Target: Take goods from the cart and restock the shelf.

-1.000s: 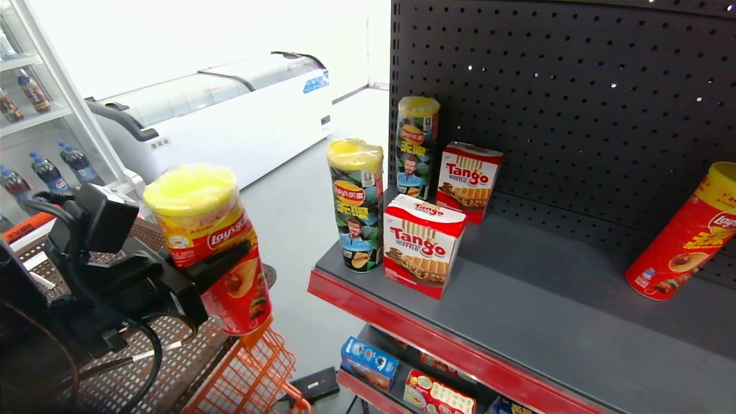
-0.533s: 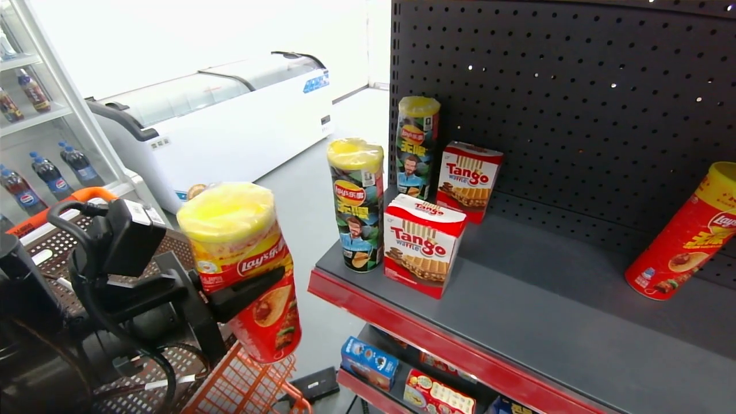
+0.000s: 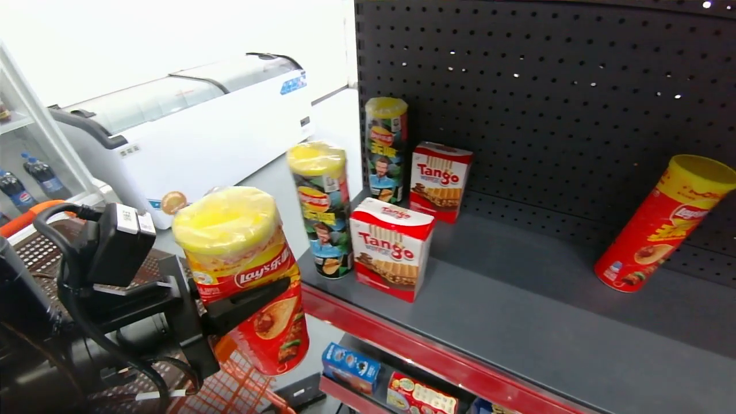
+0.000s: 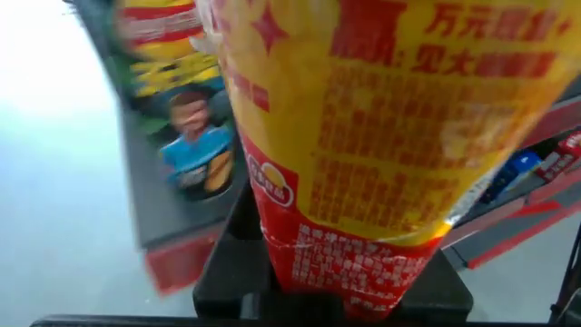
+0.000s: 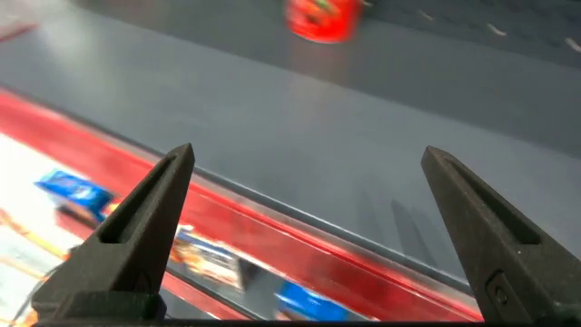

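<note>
A tall red chip can [image 3: 233, 253] with a yellow lid stands nearly upright in the air, clamped about its middle by the left gripper [image 3: 259, 290]. One black finger [image 3: 247, 299] crosses the front of the can. From the left wrist the can [image 4: 363, 136] looms close, its middle held between the jaws. Below this gripper sits the orange wire cart [image 3: 241, 391]. Just to its right runs the red front edge of the grey shelf [image 3: 517, 322]. Nearest the gripper on the shelf stands a green chip can [image 3: 322, 210], with a red and white wafer box [image 3: 391, 247] beside it. Farther back are a second green can [image 3: 385, 149] and a second wafer box [image 3: 440, 181], both near the black pegboard [image 3: 546, 103]. Well off to the right, another red can [image 3: 661, 224] stands upright near the pegboard. The right gripper [image 5: 309, 227] hangs with its fingers spread wide and nothing between them, above the shelf's front edge [image 5: 300, 118], with the standing red can [image 5: 324, 18] far beyond it. Behind the left gripper stands a white chest freezer [image 3: 190, 132].
</note>
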You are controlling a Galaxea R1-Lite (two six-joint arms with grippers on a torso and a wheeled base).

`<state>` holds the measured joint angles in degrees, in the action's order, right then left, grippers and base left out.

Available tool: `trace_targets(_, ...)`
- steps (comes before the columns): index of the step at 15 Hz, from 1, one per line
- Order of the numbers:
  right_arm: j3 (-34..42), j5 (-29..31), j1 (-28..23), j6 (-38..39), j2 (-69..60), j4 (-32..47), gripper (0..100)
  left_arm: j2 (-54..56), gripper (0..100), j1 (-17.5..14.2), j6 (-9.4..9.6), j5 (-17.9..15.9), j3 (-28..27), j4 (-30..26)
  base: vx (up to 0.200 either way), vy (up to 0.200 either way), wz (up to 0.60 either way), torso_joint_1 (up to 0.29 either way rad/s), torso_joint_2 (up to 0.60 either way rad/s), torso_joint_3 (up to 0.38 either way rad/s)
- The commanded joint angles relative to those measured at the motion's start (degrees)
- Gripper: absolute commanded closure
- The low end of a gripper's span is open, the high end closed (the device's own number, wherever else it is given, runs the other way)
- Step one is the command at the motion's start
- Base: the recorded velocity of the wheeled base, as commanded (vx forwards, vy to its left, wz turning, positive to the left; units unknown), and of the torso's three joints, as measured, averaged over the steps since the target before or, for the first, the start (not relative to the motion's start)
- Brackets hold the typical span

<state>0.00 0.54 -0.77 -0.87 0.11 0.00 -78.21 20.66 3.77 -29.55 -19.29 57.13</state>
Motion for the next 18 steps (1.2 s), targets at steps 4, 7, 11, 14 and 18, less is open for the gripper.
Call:
trace_targets(4, 0.00, -0.01, -0.02, -0.01, 0.07, -0.09, 0, 0.08, 100, 0.08, 0.01, -0.77, -0.31, 0.18, 0.000, 0.000, -0.60, 0.005, 0.01, 0.002)
trace_targets(7, 0.00, -0.01, -0.02, -0.01, 0.07, -0.09, 0, 1.84, 100, 2.45, -1.57, -1.83, -0.31, 0.09, 0.000, 0.000, -0.60, 0.004, 0.01, -0.004)
trace_targets(11, 0.00, -0.01, -0.02, -0.01, 0.07, -0.09, 0, 2.19, 100, 2.72, -2.36, -0.86, -0.49, 0.27, 0.000, 0.000, 0.00, 0.000, 0.00, 0.000)
trace_targets(14, 0.00, -0.01, -0.02, -0.01, 0.07, -0.09, 0, 2.19, 100, 2.54, -2.36, -0.77, -0.31, 0.27, 0.000, 0.000, 0.00, 0.000, 0.00, 0.000)
trace_targets(18, 0.00, -0.01, -0.02, 0.07, 0.07, -0.09, 0, 2.19, 100, 2.54, -2.36, -0.77, -0.31, 0.27, 0.000, 0.000, -0.15, -0.001, 0.00, 0.001)
